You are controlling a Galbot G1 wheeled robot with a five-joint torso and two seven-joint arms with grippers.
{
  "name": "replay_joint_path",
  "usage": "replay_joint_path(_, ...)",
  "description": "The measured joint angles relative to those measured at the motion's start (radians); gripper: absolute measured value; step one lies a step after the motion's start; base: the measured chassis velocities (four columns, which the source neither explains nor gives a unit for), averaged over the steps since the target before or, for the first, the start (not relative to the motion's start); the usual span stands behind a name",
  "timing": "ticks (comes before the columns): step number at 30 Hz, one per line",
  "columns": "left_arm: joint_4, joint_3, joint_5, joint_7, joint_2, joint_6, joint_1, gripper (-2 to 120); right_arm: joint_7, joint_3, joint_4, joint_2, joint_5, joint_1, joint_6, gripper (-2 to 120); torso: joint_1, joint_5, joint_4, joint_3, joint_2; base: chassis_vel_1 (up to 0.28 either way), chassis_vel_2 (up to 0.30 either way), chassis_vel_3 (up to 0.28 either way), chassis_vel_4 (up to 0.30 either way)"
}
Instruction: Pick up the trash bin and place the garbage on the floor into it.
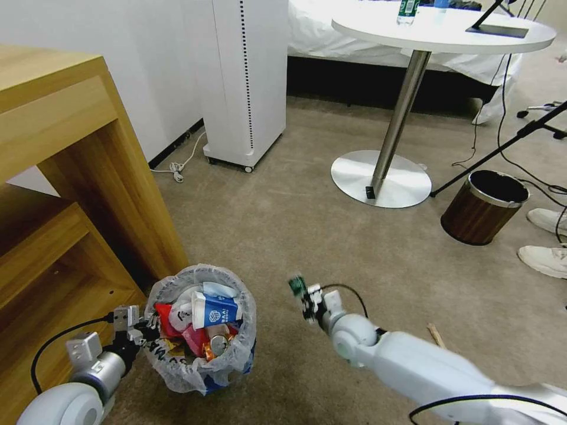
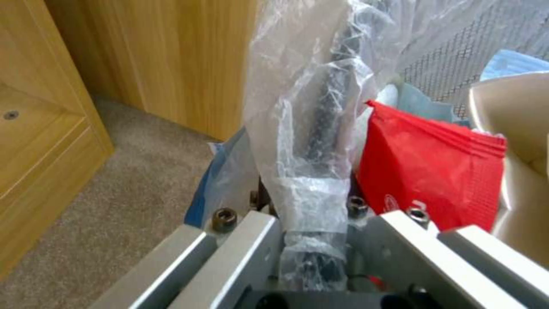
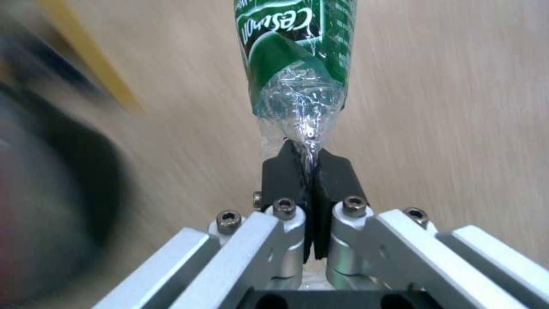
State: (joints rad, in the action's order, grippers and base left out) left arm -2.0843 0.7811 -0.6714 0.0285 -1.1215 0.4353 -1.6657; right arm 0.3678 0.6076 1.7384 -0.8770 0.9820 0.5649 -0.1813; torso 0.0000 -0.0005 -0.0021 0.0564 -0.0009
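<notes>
The trash bin (image 1: 235,356), lined with a crinkly white bag, stands on the carpet beside the wooden cabinet. It is full of garbage: a blue-white carton (image 1: 216,309), a red wrapper (image 1: 165,314) and other litter. My left gripper (image 1: 139,332) is shut on the bin's left rim. In the left wrist view the left gripper (image 2: 315,205) pinches the bag-covered rim of the trash bin (image 2: 327,124), next to the red wrapper (image 2: 435,171). My right gripper (image 1: 308,300) hovers to the right of the bin, shut on a crushed green-label bottle (image 1: 297,286). Its black pads (image 3: 286,171) clamp the bottle (image 3: 297,64). A wooden stick (image 1: 436,334) lies on the floor.
A wooden cabinet (image 1: 71,195) rises at the left, close to the bin. A brown wood-grain bin (image 1: 483,208), a round table's metal base (image 1: 381,177), cables and a person's white shoes (image 1: 546,260) are at the right. A white upright appliance (image 1: 245,82) stands behind.
</notes>
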Motion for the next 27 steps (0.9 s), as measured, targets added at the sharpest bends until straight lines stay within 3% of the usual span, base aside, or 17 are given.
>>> replay_joint_path(1,0.0,0.0,0.0,0.0,0.0,0.0,0.0,1,0.0,0.0,0.0,0.0,0.0,0.0,0.0,0,0.0,0.0,0.0,0.0,0.0,0.0,0.0,0.0,0.0)
replay_joint_path(4,0.0,0.0,0.0,-0.002,0.001,0.002,0.003,1,-0.043,-0.006,0.18,0.058,0.0,-0.055,0.026,0,0.0,0.0004,-0.0001,0.0,0.0,0.0,0.0,0.0,0.0)
replay_joint_path(9,-0.006,-0.001,0.0,-0.003,0.001,0.006,0.002,1,-0.072,0.033,0.269,0.077,0.007,-0.129,0.033,0,0.0,0.0004,-0.0001,0.0,0.0,0.0,0.0,0.0,0.0)
replay_joint_path(12,-0.02,-0.001,-0.001,-0.006,-0.001,0.012,0.002,1,-0.098,0.171,0.346,0.056,0.032,-0.31,0.044,0,0.0,0.0003,0.0001,0.0,0.0,0.0,0.0,0.0,0.0)
replay_joint_path(13,-0.02,-0.001,-0.001,-0.006,-0.001,0.012,0.002,1,-0.098,0.171,0.346,0.056,0.032,-0.31,0.044,0,0.0,0.0003,0.0001,0.0,0.0,0.0,0.0,0.0,0.0)
replay_joint_path(15,-0.034,0.002,0.0,-0.008,-0.007,0.018,-0.001,1,-0.101,0.284,0.361,0.012,0.049,-0.411,0.042,0,0.0,0.0003,0.0002,0.0,0.0,0.0,0.0,0.0,0.0)
replay_joint_path(20,-0.05,0.01,-0.001,-0.01,-0.016,0.021,-0.005,1,-0.082,0.433,0.326,-0.059,0.063,-0.476,0.02,0,0.0,0.0003,0.0002,0.0,0.0,0.0,0.0,0.0,0.0)
replay_joint_path(27,-0.06,0.017,-0.001,-0.011,-0.025,0.022,-0.01,1,-0.062,0.517,0.252,-0.111,0.076,-0.477,0.003,0,0.0,0.0003,0.0001,0.0,0.0,0.0,0.0,0.0,0.0)
